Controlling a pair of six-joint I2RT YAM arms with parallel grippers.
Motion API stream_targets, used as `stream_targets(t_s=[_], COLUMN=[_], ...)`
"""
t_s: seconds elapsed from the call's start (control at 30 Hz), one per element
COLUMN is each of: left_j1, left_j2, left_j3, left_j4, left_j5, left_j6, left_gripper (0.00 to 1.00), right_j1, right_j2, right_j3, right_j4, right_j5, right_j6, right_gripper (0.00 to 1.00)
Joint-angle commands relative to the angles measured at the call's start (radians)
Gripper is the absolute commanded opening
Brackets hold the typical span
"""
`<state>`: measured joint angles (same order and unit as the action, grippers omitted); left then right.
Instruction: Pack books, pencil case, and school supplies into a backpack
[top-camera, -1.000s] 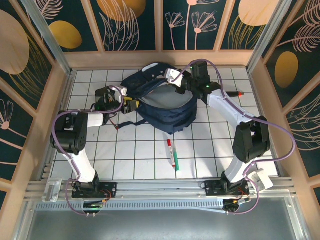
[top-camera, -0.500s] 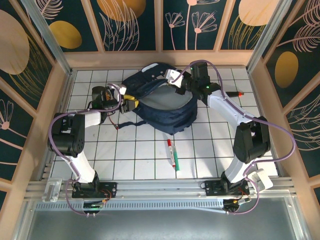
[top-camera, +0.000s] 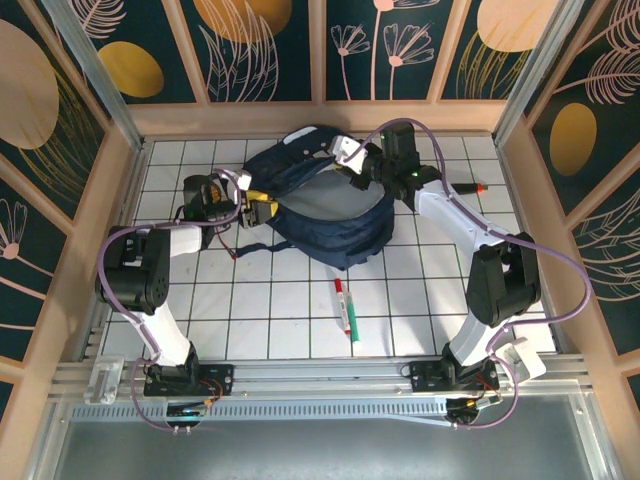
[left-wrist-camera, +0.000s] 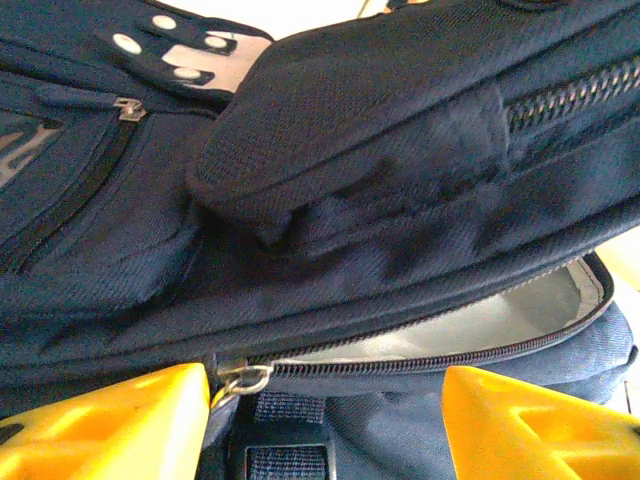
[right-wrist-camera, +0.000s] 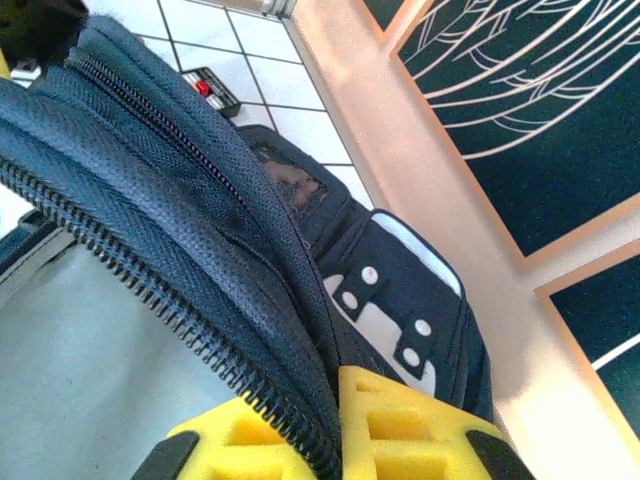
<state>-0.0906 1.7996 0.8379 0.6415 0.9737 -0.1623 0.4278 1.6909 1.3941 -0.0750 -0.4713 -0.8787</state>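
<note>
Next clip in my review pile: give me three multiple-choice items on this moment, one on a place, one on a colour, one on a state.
1. Where is the marker pen?
A. On the table, between the backpack and the arm bases
B. Inside the backpack
C. On top of the backpack

2. What colour is the pen's cap?
A. Blue
B. Red
C. Black

3. How is the backpack's main zip?
A. Closed all the way
B. Open
C. Torn off

Answers:
1 A, the pen lies on the white tiles in front of the backpack.
2 B, the end nearest the backpack is red.
3 B, the teeth are parted and pale lining shows inside.
</note>
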Motion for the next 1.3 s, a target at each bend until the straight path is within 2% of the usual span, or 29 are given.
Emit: stream_targets(t_s=[0.0,0.3,0.47,0.53,0.67,0.7,0.73,0.93,1.1,1.27], left_j1=[0.003,0.0,-0.017,-0.024,-0.029,-0.029,-0.029,-0.029,-0.029,-0.029], left_j2=[0.028,0.073,0.113,0.122,0.106,0.095,0.087,0.009,-0.07,-0.16], left_j3=[-0.032,0.025,0.11,0.123,0.092,0.079,0.069,-0.012,-0.081,-0.125], left_j4=[0.11,0.134,0.03,0.038,0.101,0.113,0.12,0.109,0.052,0.034], left_j5=[-0.003,-0.011,-0.006,0.017,0.012,0.011,0.013,0.004,-0.01,-0.037], left_j6=[-0.034,-0.059,0.006,0.01,0.004,0.006,0.006,-0.023,-0.045,-0.062], left_gripper=[0.62,0.61,0.53,0.43,0.15,0.05,0.0,0.0,0.0,0.0], right_j1=[-0.001,0.003,0.018,0.021,0.02,0.02,0.02,0.026,0.041,0.041], right_j2=[-0.035,-0.04,-0.037,-0.034,-0.03,-0.025,-0.022,0.009,0.05,0.063], right_j3=[0.061,0.049,0.056,0.058,0.051,0.052,0.051,0.055,0.055,0.039], right_j4=[0.091,0.075,0.057,0.053,0.06,0.06,0.06,0.058,0.025,0.037], right_j5=[-0.088,-0.092,-0.092,-0.09,-0.06,-0.047,-0.04,0.014,0.128,0.127], right_j6=[0.084,0.056,0.036,0.031,0.037,0.038,0.039,-0.003,-0.091,-0.085], right_gripper=[0.0,0.0,0.0,0.0,0.0,0.0,0.0,0.0,0.0,0.0])
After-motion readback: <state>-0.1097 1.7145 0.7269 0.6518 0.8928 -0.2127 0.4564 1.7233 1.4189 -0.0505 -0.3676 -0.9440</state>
